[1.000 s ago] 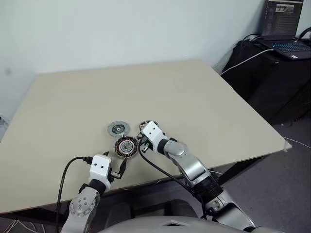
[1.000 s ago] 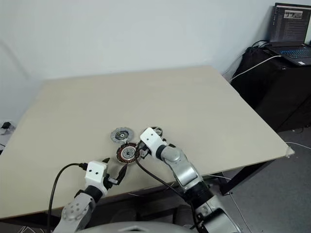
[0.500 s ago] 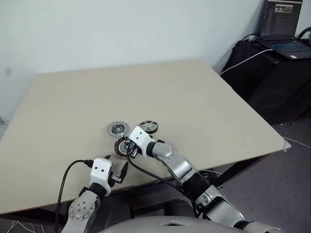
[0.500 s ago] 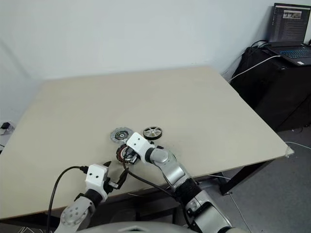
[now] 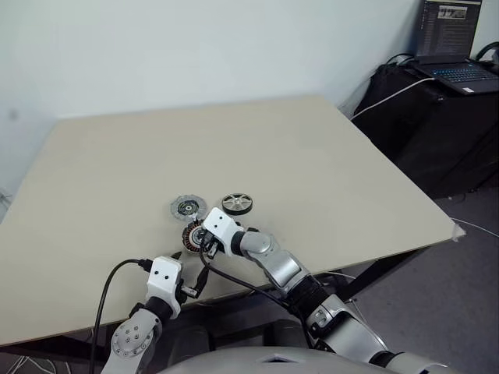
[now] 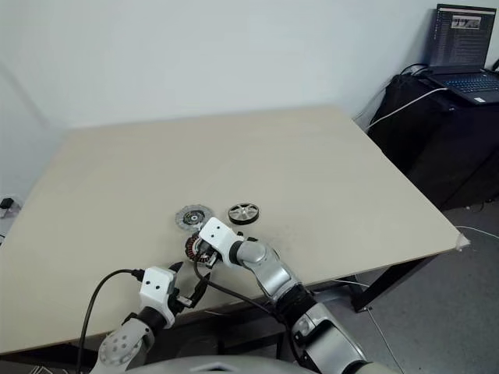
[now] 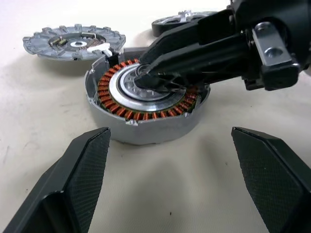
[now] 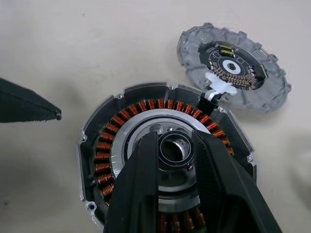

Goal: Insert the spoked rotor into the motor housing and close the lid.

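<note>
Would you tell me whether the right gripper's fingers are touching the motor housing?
Touching. In the right wrist view both fingers of the right gripper press against a small metal ring seated in the silver hub of the motor housing.

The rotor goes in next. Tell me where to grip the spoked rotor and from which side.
Probably grip the spoked rotor across its black rim, coming straight down from above: it lies flat on the table, apart from the lid, so opposite sides of the rim are free.

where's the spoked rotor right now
In the head views the spoked rotor lies flat on the table, just right of the lid and beyond the motor housing, untouched.
</note>
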You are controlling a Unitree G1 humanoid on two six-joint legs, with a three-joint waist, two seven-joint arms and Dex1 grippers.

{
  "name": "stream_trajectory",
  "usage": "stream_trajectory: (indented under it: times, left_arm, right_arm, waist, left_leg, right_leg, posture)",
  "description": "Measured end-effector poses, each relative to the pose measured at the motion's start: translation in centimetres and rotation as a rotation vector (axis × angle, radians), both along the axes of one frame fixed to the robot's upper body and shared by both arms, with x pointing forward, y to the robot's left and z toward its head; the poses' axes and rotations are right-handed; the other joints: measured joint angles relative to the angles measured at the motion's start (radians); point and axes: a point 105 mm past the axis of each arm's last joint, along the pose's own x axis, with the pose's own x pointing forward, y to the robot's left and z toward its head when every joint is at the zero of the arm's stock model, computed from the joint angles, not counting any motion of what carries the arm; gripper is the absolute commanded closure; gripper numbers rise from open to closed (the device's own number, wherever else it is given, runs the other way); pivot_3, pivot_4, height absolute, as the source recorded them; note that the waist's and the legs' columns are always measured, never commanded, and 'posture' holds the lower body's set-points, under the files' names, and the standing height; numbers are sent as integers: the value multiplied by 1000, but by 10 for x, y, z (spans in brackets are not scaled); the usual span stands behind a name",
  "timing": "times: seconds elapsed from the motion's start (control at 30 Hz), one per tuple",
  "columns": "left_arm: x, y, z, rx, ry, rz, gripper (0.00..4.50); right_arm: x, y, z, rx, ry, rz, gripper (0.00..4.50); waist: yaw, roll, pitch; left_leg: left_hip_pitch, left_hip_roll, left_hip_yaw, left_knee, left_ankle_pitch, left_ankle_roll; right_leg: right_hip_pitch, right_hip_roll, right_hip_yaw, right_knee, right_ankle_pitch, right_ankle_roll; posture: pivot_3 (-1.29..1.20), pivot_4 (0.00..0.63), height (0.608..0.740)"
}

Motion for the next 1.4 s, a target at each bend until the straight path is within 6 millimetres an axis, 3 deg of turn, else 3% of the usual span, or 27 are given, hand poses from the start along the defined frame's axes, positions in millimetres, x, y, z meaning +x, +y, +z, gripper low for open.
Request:
stream_trajectory:
  times: [0.03,0.3,0.5,0.67,0.83,1.4]
  left_arm:
    - [0,0,0,-1,0,0,291]
    - [0,0,0,-2,-3,2,291]
    - [0,0,0,-5,-9,1,291]
    - [-4,4,-10,-3,7,4,291]
    - [-5,5,-16,-7,12,2,291]
    - [-5,5,-21,-16,2,20,291]
  right_arm:
    - [0,0,0,1,1,1,3824]
    - [-3,4,1,18,17,24,1224]
    - [-3,6,13,76,14,27,1224]
    - [3,6,33,136,-15,1,2802]
    - [4,4,28,102,-20,-17,4411]
    - [10,4,2,-8,27,-30,4464]
  waist:
    - [0,0,0]
    - [0,0,0]
    - [0,0,0]
    - [1,1,0]
    - [0,0,0]
    - [0,0,0]
  left_leg:
    - [0,0,0,0,0,0]
    - [0,0,0,0,0,0]
    - [0,0,0,0,0,0]
    - [0,0,0,0,0,0]
    - [0,0,0,0,0,0]
    - [0,0,1,0,0,0]
  right_leg:
    - [0,0,0,0,0,0]
    - [0,0,0,0,0,0]
    - [0,0,0,0,0,0]
    - [0,0,0,0,0,0]
    - [0,0,0,0,0,0]
    - [0,0,0,0,0,0]
  posture:
    - [0,0,740]
    - [0,0,740]
    - [0,0,740]
    - [0,0,740]
    - [0,0,740]
    - [0,0,740]
